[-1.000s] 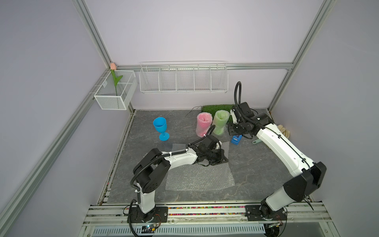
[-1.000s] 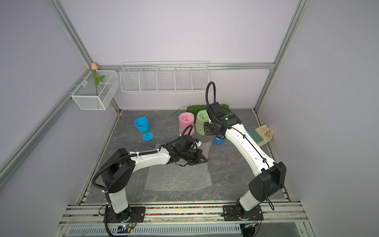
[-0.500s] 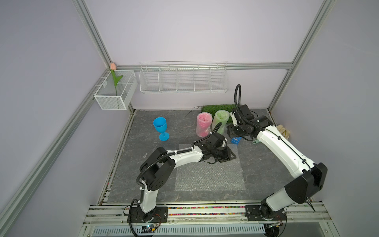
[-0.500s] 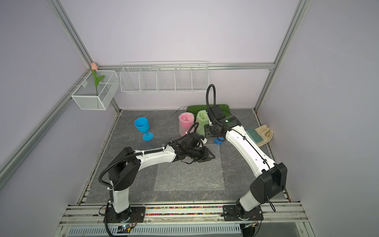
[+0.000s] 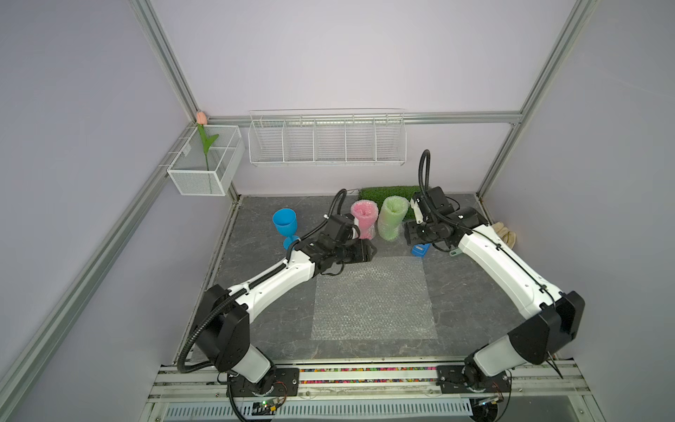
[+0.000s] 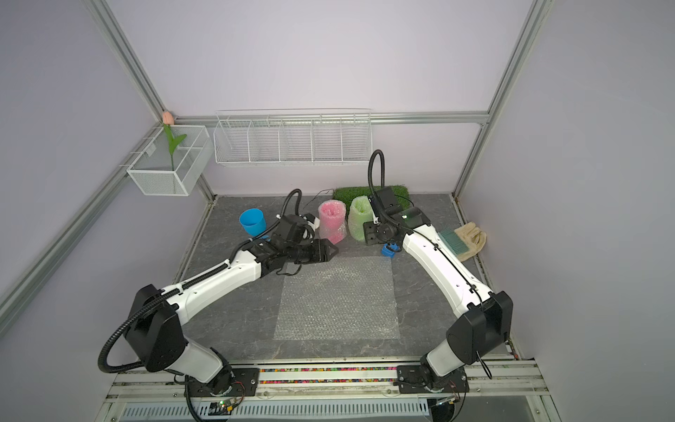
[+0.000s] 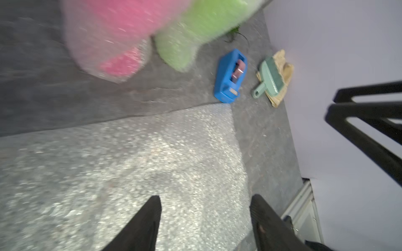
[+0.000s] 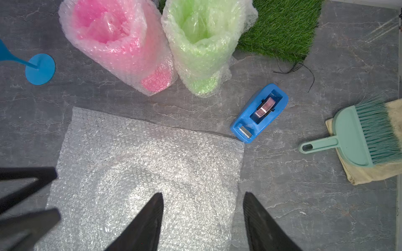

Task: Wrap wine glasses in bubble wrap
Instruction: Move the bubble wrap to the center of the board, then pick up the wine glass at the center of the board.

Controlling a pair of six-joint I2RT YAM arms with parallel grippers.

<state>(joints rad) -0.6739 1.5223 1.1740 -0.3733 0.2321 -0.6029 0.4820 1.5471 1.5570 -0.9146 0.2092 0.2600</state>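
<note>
Two of the three goblets were already bundled up: the pink goblet (image 5: 363,219) and the green goblet (image 5: 392,218) stood side by side near the back, each in its own sleeve of clear bubbly film and pretty much touching, with the green one just in front of the grass mat (image 5: 389,192). The blue goblet (image 5: 285,227) stood bare and upright off to their left, apart from both. A flat sheet of bubble wrap (image 5: 372,299) lay spread out on the grey floor (image 5: 263,329) in the middle of the cell. The left gripper (image 7: 204,198) hung tilted about halfway down by the sheet's far left corner, in front of the pink goblet, fingers spread with nothing between them. The tips were well clear of the film. The right gripper (image 8: 203,195) hung near the sheet's far right corner, just beside the green goblet, and its fingers were spread apart too, holding nothing. A blue tape dispenser (image 8: 260,113) sat right at that same corner, its front end against the edge of the sheet. Over by the right wall a mint-green hand brush (image 8: 365,134) lay on top of a beige cloth (image 8: 369,173). Up on the back wall was a white wire rack (image 5: 327,139), and in the left corner a mesh box (image 5: 197,181) held a fake tulip (image 5: 202,117).
</note>
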